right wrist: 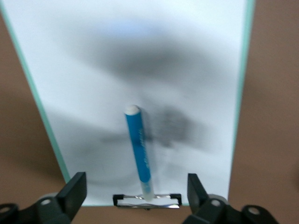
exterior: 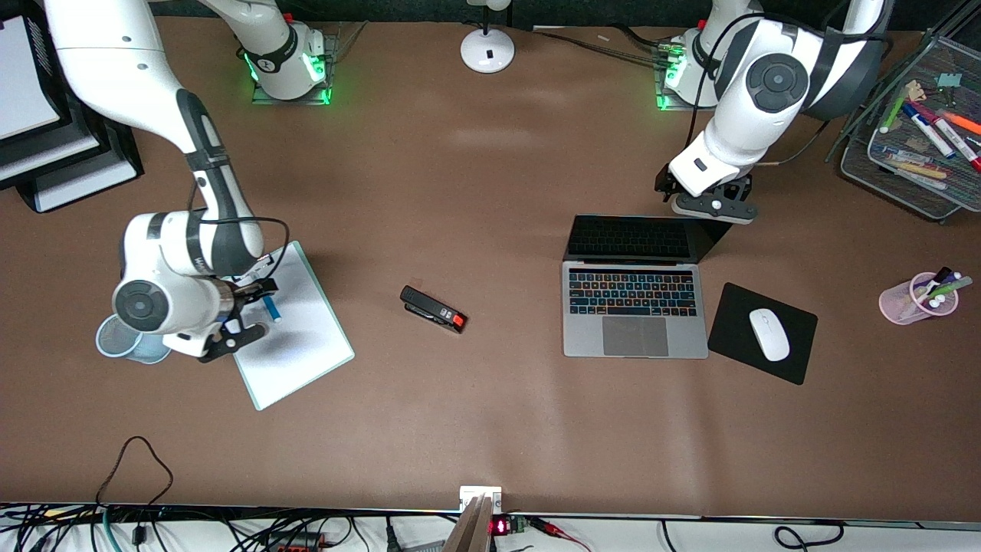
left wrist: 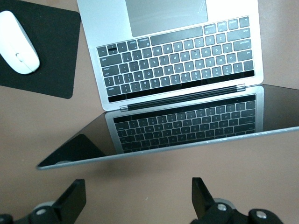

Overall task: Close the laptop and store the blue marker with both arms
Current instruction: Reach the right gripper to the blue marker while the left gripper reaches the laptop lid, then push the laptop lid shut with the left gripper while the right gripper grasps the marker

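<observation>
**Laptop open, marker on the whiteboard**

We see the laptop (exterior: 634,291) open toward the left arm's end, the left gripper (left wrist: 135,205) spread wide over its lid edge. The blue marker (right wrist: 139,151) lies on the whiteboard (exterior: 295,326) under the right gripper (right wrist: 133,200), fingers apart. A pink cup (exterior: 916,300) holds pens.

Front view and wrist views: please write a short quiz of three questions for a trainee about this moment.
1. True or false: the laptop is already closed.
2. On what does the blue marker lie?
A. the whiteboard
B. the black mouse pad
C. the mesh tray
3. Fill in: the left gripper hangs over the table by the top edge of the laptop's ____.

Key: 1 false, the screen is up. 2 A; the open right gripper is over it. 3 screen; this gripper is open too.
</observation>
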Available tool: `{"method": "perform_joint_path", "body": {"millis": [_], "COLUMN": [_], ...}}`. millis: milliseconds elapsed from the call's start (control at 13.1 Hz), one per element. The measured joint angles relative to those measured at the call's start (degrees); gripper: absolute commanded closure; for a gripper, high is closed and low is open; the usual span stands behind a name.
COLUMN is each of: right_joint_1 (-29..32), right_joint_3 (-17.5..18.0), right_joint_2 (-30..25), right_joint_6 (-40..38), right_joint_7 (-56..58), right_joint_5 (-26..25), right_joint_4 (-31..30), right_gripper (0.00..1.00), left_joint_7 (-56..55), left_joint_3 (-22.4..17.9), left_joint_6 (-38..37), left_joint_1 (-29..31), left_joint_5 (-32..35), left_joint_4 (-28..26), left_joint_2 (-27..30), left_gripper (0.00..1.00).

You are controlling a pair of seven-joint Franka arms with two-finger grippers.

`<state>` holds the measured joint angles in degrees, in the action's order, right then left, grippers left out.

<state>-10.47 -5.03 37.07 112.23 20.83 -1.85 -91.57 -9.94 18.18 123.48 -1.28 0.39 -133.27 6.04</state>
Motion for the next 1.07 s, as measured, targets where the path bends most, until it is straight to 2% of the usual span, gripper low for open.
{"method": "perform_joint_path", "body": {"millis": [76,534,839,1067], "right_joint_1": [-0.66,-0.48,0.14,0.13], "right_joint_3": [0.0,-0.42,-0.44,-0.43], "right_joint_2": [0.07,2.76,3.72,3.72], "right_joint_6": [0.22,6.43,8.24,8.53], "right_joint_7": [0.19,6.57,8.27,8.35], "right_joint_5": [0.0,-0.01,0.0,0.01], "right_joint_4": [0.0,0.0,0.04,0.11], "right_gripper": [0.28,0.36,0.48,0.5], "left_joint_7": [-0.44,-3.38,-4.07,-4.28], "left_joint_3": [0.0,0.33,0.46,0.5], "left_joint_6": [1.37,9.24,10.09,13.39], "left_joint_1": [0.01,0.01,0.01,0.01], "left_joint_5": [0.0,0.0,0.0,0.0], "left_joint_4": [-0.39,-0.34,1.76,2.07], "left_joint_2": [-0.41,-5.34,-6.43,-8.6], "left_gripper": [0.0,0.0,0.0,0.0]}}
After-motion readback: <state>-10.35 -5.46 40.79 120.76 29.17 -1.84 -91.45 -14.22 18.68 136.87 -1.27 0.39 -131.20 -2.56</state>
